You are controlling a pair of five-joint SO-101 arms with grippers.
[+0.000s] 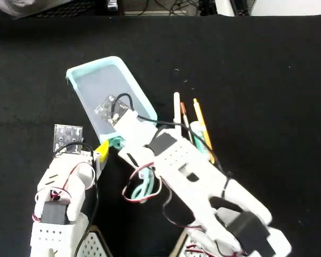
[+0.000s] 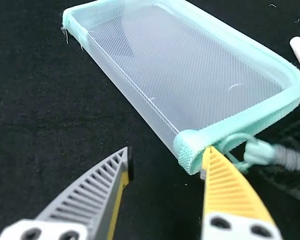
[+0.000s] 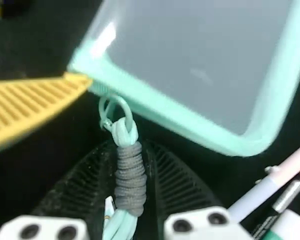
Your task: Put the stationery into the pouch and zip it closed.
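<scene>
Flatly laid on the black cloth of the table, the pouch is seen as a long rectangle w/ rounded corners. Its panel is a translucent fine mesh, and soft mint fabric trim is sewn round the rim. The dark cloth is made out through the mesh (a faint sheen is caught on the panel). The pens are thin sticks in white, brown and yellow, one of them mint-banded. They are left outside the pouch, on the cloth near its lower right corner, and are partly covered by the right arm.

At that near corner a mint ring is fixed to the zip, and from it a cord is hung, wound tight in grey. The cord is pinched by the right gripper, w/ a black ribbed jaw pressed at each side. The left gripper is held spread. Its yellow finger, ribbed and wedge-shaped, is set touching the mint corner just beside the ring, while its grey finger is kept apart from the pouch, over bare cloth.

Both grippers are crowded at this one corner. Black cloth is stretched well beyond the pouch's far end and to the right of the pens.
</scene>
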